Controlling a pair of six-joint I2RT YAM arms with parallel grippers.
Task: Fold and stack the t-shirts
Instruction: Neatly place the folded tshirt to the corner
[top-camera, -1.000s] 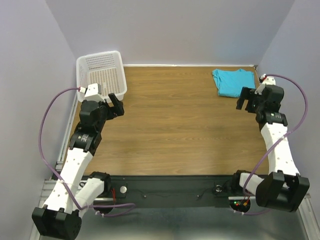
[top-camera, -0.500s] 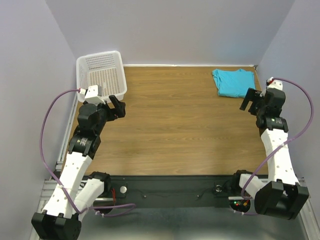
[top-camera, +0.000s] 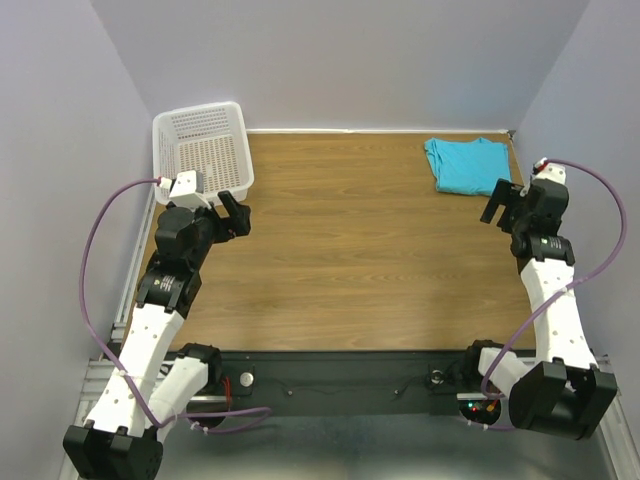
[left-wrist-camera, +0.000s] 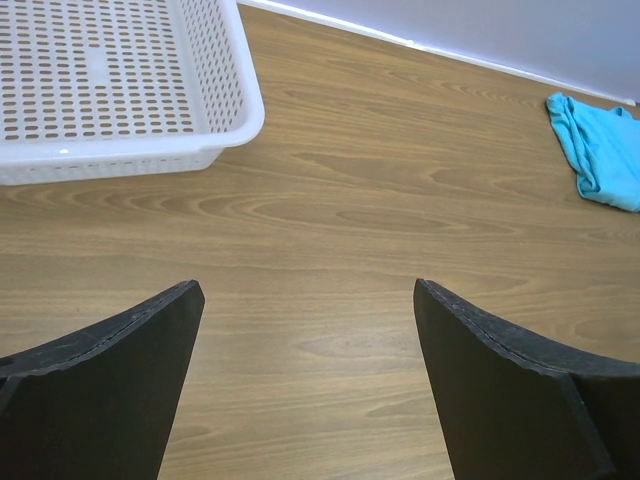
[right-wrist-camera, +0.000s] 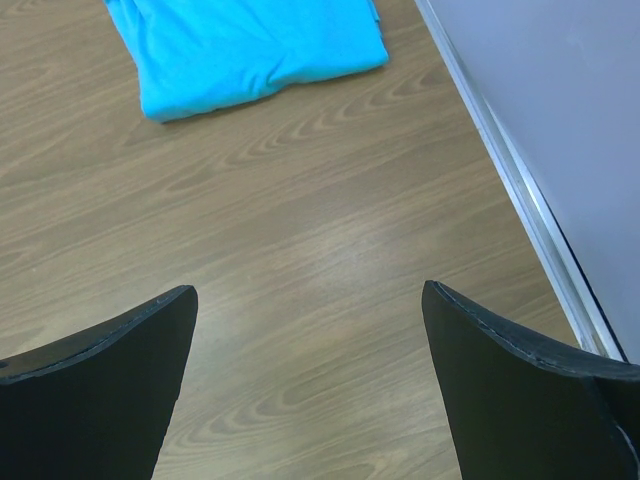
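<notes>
Wood-grain table (top-camera: 350, 260), pale lilac walls (top-camera: 350, 60); turquoise t-shirt (top-camera: 467, 164) at far-right corner.

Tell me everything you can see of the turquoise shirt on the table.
The turquoise shirt is plain, soft-looking cloth. It looks folded into a rough, compact rectangle, with a few wrinkles and slightly uneven edges. It lies flat at the far right corner of the wooden table. A collar or buttons cannot be made out from these views. Only the tabletop touches it; nothing lies on it or grips it.
</notes>
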